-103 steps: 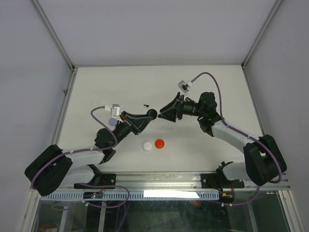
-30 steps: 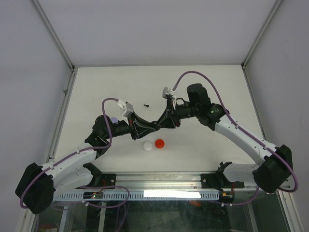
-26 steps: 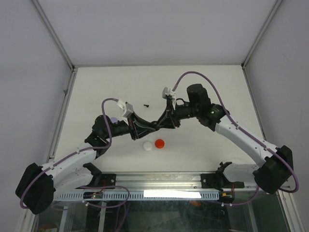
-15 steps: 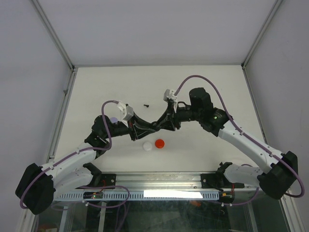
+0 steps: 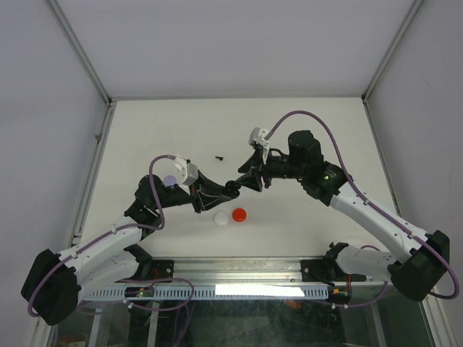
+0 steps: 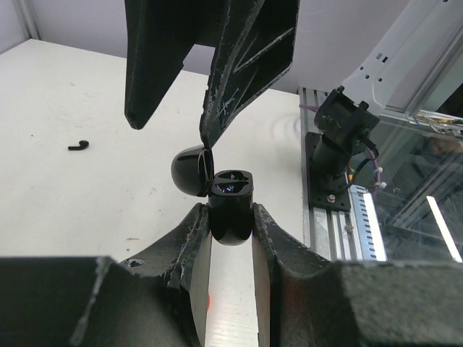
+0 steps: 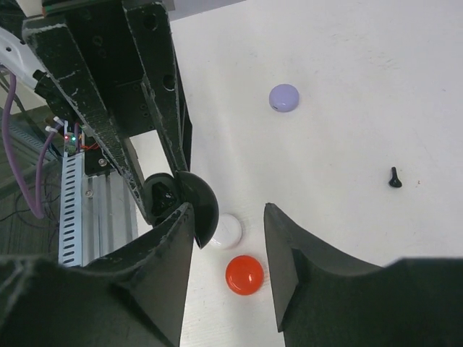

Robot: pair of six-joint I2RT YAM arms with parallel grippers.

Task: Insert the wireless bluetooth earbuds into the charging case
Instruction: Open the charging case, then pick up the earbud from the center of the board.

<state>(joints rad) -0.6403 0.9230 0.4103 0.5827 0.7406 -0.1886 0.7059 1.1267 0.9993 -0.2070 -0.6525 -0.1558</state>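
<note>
1. Left wrist: left pincer clenched on the open black charging case.
2. Right pincer spread, holding nothing, just beside that case.
3. Black earbud lies on the desk, well apart from both pincers.

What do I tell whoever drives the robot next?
The left claw is shut on the open black charging case, held up.
The right claw is open, empty, beside its lid.
A black earbud lies loose farther back on the table.
The lavender case, white case and red case lie shut.
Done: case lifted, lid open.
Left: fetch the earbud, seat it.
</note>
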